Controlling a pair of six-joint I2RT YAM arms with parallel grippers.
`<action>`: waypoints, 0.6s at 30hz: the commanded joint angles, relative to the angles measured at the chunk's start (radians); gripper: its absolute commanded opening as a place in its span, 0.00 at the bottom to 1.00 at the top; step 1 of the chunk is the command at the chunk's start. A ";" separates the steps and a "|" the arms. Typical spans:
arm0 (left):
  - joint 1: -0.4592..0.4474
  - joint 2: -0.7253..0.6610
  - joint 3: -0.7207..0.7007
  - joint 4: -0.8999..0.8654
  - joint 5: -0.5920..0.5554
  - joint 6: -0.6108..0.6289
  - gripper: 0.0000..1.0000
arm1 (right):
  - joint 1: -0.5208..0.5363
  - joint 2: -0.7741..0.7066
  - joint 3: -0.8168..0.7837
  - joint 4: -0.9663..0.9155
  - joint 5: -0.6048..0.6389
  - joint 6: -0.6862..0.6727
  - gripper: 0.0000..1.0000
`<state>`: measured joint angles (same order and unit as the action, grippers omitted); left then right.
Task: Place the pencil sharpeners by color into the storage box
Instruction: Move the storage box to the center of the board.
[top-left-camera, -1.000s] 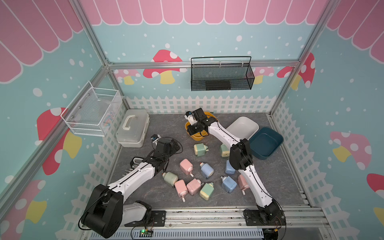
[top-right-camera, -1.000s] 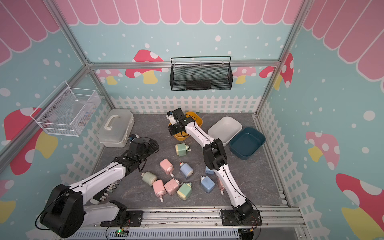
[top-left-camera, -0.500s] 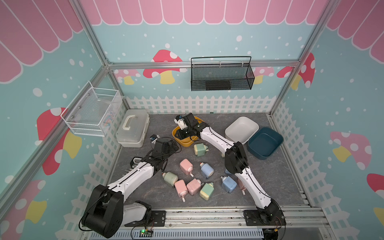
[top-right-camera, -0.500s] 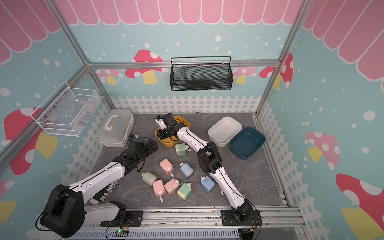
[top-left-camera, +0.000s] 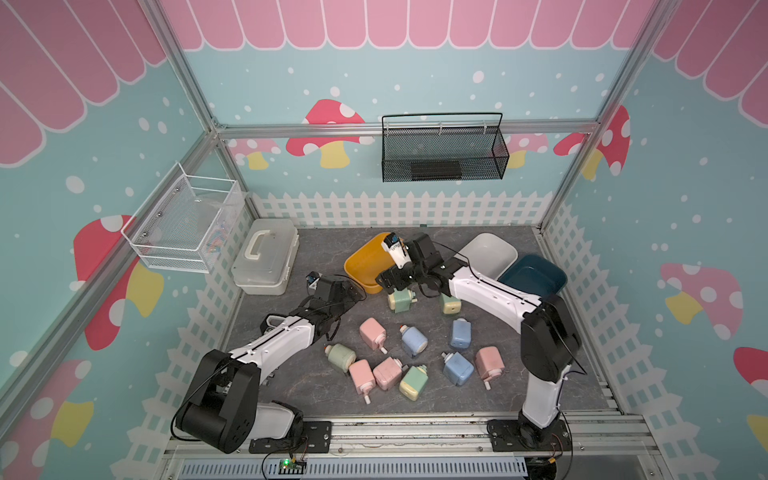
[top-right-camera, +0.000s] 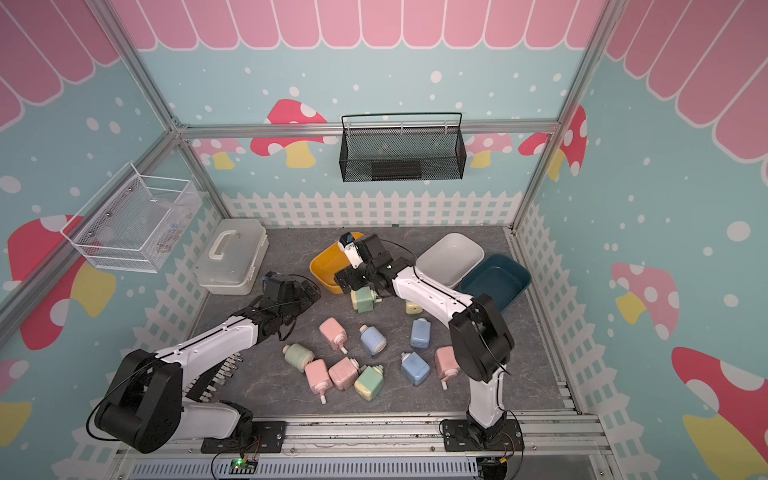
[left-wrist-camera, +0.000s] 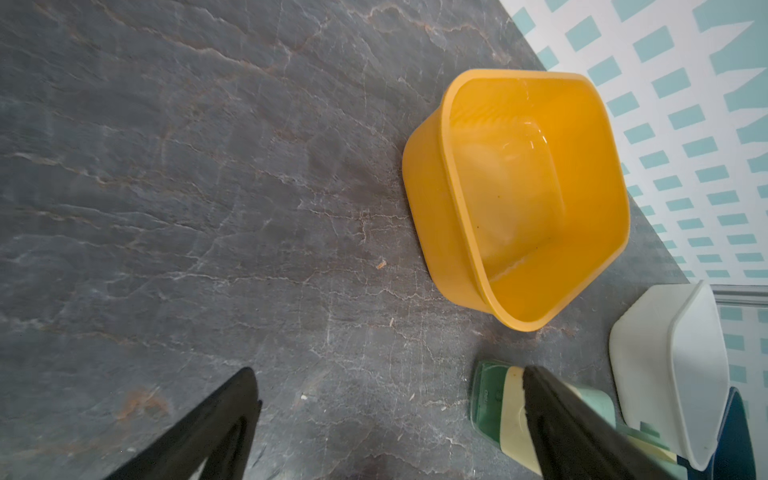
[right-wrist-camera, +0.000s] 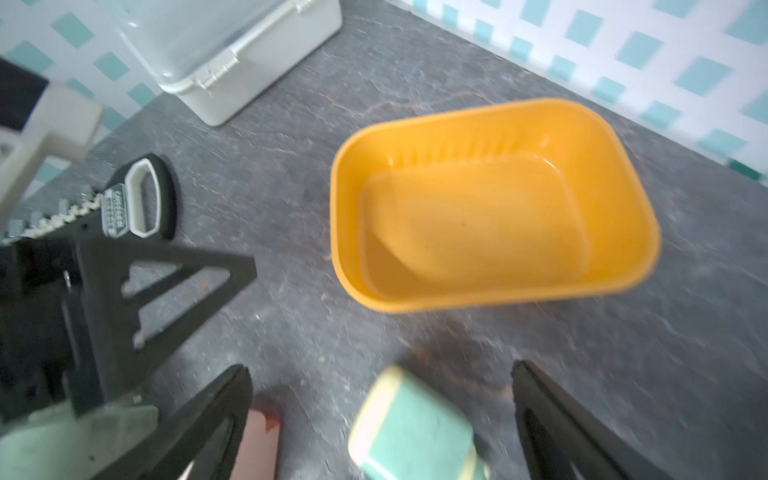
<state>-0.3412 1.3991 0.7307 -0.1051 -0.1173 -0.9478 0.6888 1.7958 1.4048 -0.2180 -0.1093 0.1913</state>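
Observation:
Several pink, blue and green pencil sharpeners lie loose mid-floor, among them a pink one (top-left-camera: 372, 332) and a blue one (top-left-camera: 414, 340). My right gripper (top-left-camera: 392, 284) (right-wrist-camera: 380, 374) hangs open just over a green sharpener (top-left-camera: 401, 300) (top-right-camera: 363, 300) (right-wrist-camera: 411, 428), which sits blurred between its fingers, untouched. The empty yellow storage box (top-left-camera: 361, 272) (right-wrist-camera: 345, 249) stands just beyond it. My left gripper (top-left-camera: 352, 293) (left-wrist-camera: 388, 374) is open and empty over bare floor left of that box. A green sharpener (left-wrist-camera: 498, 407) shows beside one of its fingers.
A white box (top-left-camera: 486, 249) and a dark blue box (top-left-camera: 532, 278) stand at the back right. A white lidded case (top-left-camera: 266, 257) sits at the back left. A black wire basket (top-left-camera: 442, 153) and a white mesh basket (top-left-camera: 183, 224) hang on the walls.
My right gripper was shut on the yellow box's rim, dragged it left, then let go and drew back over the green sharpener. The left gripper shifted only slightly.

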 joint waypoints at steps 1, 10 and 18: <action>0.002 0.047 0.059 0.000 0.039 -0.045 0.99 | 0.001 -0.163 -0.233 0.202 0.114 -0.012 0.99; 0.000 0.222 0.210 0.004 0.015 -0.058 0.99 | 0.001 -0.609 -0.776 0.421 0.212 0.014 0.98; 0.000 0.400 0.367 -0.011 -0.036 -0.058 0.87 | 0.000 -0.910 -1.009 0.476 0.307 0.030 0.99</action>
<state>-0.3416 1.7554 1.0534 -0.1005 -0.1162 -1.0019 0.6880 0.9413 0.4225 0.2092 0.1398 0.2111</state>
